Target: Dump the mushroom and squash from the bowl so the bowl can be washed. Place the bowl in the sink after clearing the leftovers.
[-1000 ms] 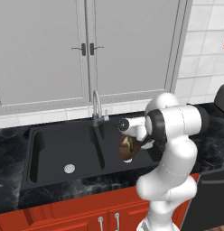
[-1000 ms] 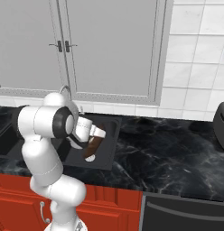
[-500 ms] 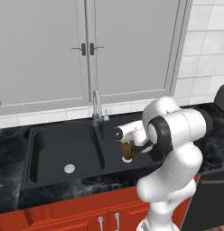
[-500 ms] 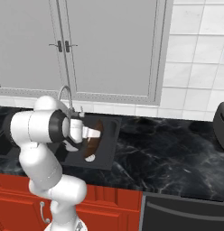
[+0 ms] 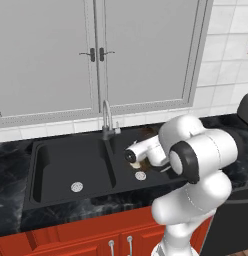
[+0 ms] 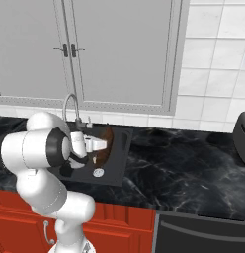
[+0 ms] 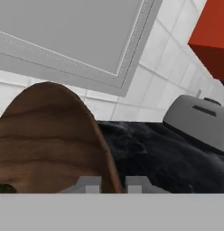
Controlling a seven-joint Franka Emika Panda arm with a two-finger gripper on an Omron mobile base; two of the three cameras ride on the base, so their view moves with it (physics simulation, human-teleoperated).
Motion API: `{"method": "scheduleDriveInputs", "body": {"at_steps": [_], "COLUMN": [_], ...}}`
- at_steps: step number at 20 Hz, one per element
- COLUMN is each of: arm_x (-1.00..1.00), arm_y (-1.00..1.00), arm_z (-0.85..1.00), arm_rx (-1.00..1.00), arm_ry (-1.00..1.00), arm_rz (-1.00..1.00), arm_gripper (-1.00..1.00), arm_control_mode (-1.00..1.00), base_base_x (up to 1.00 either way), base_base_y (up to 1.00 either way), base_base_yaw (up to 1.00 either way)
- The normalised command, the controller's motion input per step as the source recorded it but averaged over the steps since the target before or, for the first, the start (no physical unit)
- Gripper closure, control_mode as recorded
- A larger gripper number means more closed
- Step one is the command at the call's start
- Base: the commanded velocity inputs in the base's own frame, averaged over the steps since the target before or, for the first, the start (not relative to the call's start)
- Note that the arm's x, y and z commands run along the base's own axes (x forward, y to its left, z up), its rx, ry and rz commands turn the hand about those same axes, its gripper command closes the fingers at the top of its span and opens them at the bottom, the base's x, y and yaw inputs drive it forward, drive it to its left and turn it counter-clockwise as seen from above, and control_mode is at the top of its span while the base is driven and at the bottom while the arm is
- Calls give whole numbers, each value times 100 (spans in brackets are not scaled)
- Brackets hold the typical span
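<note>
Dumping step: fingers (image 7: 113,184) clamped tight on rim of bowl (image 7: 50,140), tipped on edge over right basin of sink (image 5: 71,167). Next: finish emptying, then lower bowl into sink.

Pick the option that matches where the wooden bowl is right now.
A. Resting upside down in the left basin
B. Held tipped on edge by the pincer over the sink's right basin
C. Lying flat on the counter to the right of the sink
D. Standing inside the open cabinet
B: the right base view shows the wooden bowl tilted steeply on edge at the pincer, above the right basin of the sink.
</note>
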Motion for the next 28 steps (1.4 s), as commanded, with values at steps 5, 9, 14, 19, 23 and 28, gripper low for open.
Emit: {"method": "scheduleDriveInputs", "body": {"at_steps": [5, 9, 14, 19, 23, 28], "arm_x": [-5, -9, -26, -1, -3, -29], "arm_y": [2, 8, -2, -2, -11, -26], "arm_z": [12, 0, 10, 57, 76, 64], "arm_rx": [-9, -25, -23, -3, 1, 27], "arm_ry": [-4, -6, 0, -9, -13, -1], "arm_rz": [0, 0, 0, 0, 0, -3], "arm_gripper": [100, 100, 100, 100, 100, 100], "arm_control_mode": [-100, -100, -100, -100, -100, -100], "base_base_x": [0, 0, 0, 0, 0, 0], "base_base_y": [0, 0, 0, 0, 0, 0], "base_base_yaw": [0, 0, 0, 0, 0, 0]}}
